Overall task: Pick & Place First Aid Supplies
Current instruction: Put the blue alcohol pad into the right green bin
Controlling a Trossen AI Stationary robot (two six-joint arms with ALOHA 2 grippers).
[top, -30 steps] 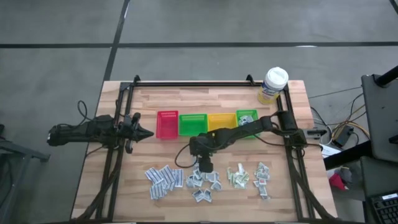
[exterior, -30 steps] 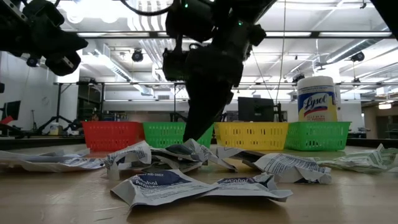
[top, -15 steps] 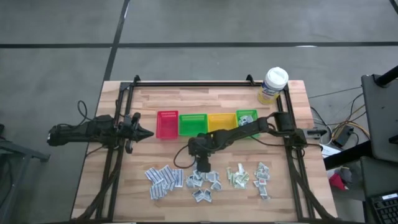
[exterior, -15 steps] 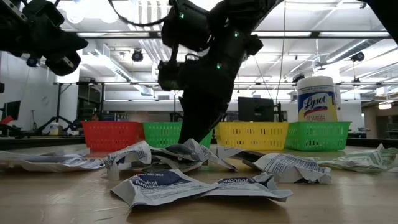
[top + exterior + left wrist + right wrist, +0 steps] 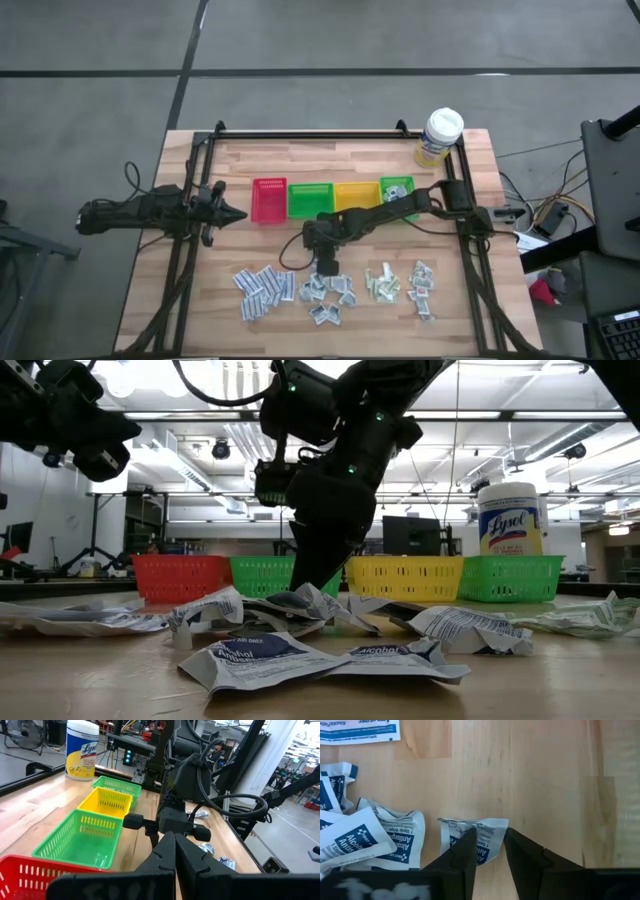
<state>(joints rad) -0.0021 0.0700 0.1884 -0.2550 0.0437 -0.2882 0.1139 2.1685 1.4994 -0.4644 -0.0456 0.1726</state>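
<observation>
Pale wood-plank worktop (image 5: 300,160) carries crinkled paper sachets (image 5: 325,290) in loose heaps near its front edge; the right gripper (image 5: 487,845) is closing its dark fingers around one white-blue sachet (image 5: 485,832). Ribbed plastic bins (image 5: 332,198) stand behind. Left gripper (image 5: 235,214) hangs aside, fingers together

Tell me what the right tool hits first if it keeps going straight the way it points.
The right tool points down at the table; a white-blue alcohol sachet lies between its fingertips, so it would likely meet that sachet first, then the wood.
</observation>
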